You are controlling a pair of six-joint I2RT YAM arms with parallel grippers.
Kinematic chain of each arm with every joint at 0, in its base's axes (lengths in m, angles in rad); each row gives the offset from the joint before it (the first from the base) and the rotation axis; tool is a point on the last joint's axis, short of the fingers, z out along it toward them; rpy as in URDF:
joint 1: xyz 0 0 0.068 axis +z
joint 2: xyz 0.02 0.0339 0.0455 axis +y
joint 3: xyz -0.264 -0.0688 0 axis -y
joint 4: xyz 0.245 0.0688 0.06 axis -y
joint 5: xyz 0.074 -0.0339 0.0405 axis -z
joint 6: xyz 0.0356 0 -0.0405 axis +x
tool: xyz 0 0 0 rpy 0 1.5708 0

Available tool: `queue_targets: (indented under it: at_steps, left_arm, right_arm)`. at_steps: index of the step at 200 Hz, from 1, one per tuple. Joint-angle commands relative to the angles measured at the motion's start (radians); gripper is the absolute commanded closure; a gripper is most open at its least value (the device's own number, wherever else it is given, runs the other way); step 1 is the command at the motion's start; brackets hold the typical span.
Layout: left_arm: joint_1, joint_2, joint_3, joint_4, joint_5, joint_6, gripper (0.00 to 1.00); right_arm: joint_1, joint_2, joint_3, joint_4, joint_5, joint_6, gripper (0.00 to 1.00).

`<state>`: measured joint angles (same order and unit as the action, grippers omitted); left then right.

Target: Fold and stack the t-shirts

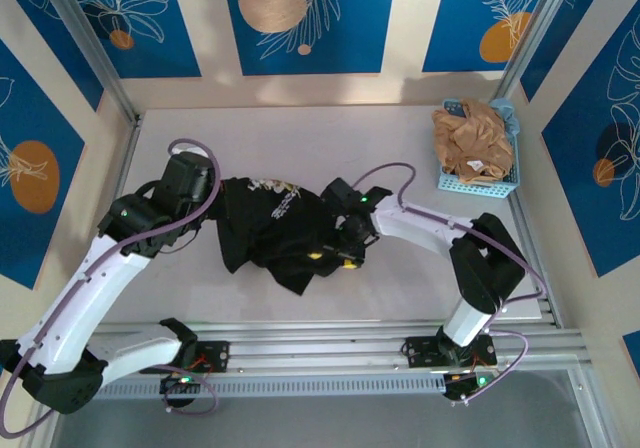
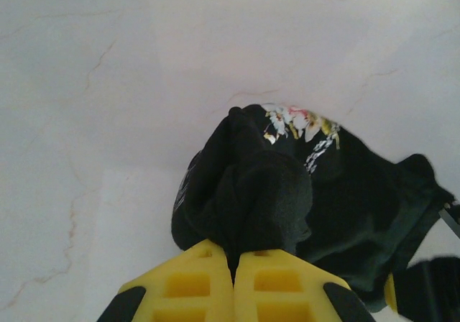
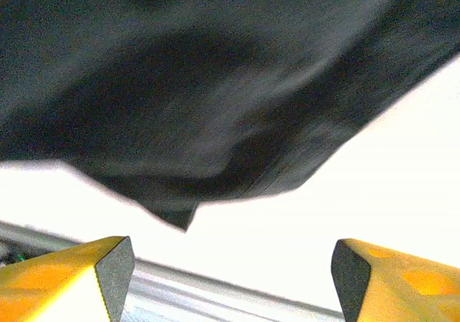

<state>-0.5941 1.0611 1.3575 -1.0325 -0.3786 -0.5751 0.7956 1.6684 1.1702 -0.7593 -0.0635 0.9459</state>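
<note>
There are two t-shirts, two arms with one hand each, and one basket. The black t-shirt [image 1: 270, 223] hangs from the raised left hand over the middle of the bench [image 1: 400, 138], between the two arms, with a pale print [image 1: 277, 195] showing on its far side. In the left wrist view that print reads as small pink, white and yellow flowers with white lettering. The tan-brown t-shirt [image 1: 470, 140] is bunched up inside the light blue perforated basket [image 1: 481, 180], which stands at the far right corner of the bench, well apart from the black one. A metal rail [image 1: 330, 343] runs along the near edge of the bench, where both arm bases are fixed, and blue panels with an orange and white leaf pattern [image 1: 310, 18] wall the scene in. The left hand [image 2: 233, 261] is at the left edge of the black t-shirt, and its yellow fingers [image 2: 194, 286] are pressed together with a fold of black cloth pinched between them and bulging up out of the grip. The right hand [image 1: 332, 258] sits at the near right edge of the same shirt. Its two yellow fingers [image 3: 79, 272] stand wide apart with nothing between them, and a hem of black cloth hangs just ahead of them over the pale bench. Whether they touch the cloth cannot be told.
</note>
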Motion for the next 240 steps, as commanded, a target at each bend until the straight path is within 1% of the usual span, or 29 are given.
queue_targets:
  at_steps: [1,16,36,65,77,83,100,108,122,143,159,183,209,223,240]
  left_arm:
    - [0.023,-0.018,-0.012,-0.058,-0.065,-0.03,1.0]
    - [0.038,-0.022,-0.022,-0.069,-0.068,-0.034,1.0]
    - [0.057,-0.024,-0.03,-0.075,-0.063,-0.028,1.0]
    - [0.078,-0.031,-0.052,-0.065,-0.049,-0.031,1.0]
    - [0.083,-0.037,-0.065,-0.057,-0.044,-0.036,1.0]
    - [0.085,-0.042,-0.07,-0.054,-0.044,-0.04,1.0]
    - [0.092,-0.051,-0.085,-0.046,-0.045,-0.044,1.0]
    - [0.095,-0.054,-0.092,-0.042,-0.048,-0.044,1.0]
    - [0.102,-0.059,-0.102,-0.033,-0.049,-0.046,1.0]
    - [0.12,-0.061,-0.102,-0.019,-0.051,-0.047,1.0]
    - [0.143,-0.051,-0.087,0.009,-0.046,-0.037,1.0]
    - [0.189,0.002,-0.002,0.037,-0.039,-0.017,1.0]
    - [0.234,0.052,0.141,0.065,-0.053,0.015,1.0]
    - [0.241,0.063,0.223,0.082,-0.059,0.032,1.0]
    - [0.242,0.057,0.321,0.108,-0.054,0.068,1.0]
  right_arm:
    - [0.118,0.068,0.111,-0.098,0.053,-0.144,0.26]
    - [0.186,0.145,0.164,-0.128,0.102,-0.181,0.28]
    - [0.232,0.233,0.212,-0.145,0.115,-0.176,0.3]
    - [0.235,0.336,0.255,-0.159,0.133,-0.167,0.32]
    - [0.233,0.363,0.276,-0.154,0.141,-0.17,0.36]
    - [0.232,0.375,0.289,-0.153,0.149,-0.17,0.41]
    - [0.23,0.4,0.318,-0.147,0.18,-0.171,0.6]
    - [0.225,0.401,0.33,-0.144,0.197,-0.172,0.72]
    - [0.213,0.385,0.347,-0.151,0.23,-0.165,1.0]
    - [0.188,0.279,0.349,-0.164,0.308,-0.157,1.0]
    - [0.163,0.145,0.348,-0.168,0.369,-0.172,1.0]
    - [0.094,-0.027,0.394,-0.191,0.415,-0.221,1.0]
    - [-0.007,-0.164,0.487,-0.193,0.399,-0.31,1.0]
    - [-0.055,-0.217,0.542,-0.187,0.374,-0.362,1.0]
    - [-0.091,-0.269,0.616,-0.186,0.359,-0.418,1.0]
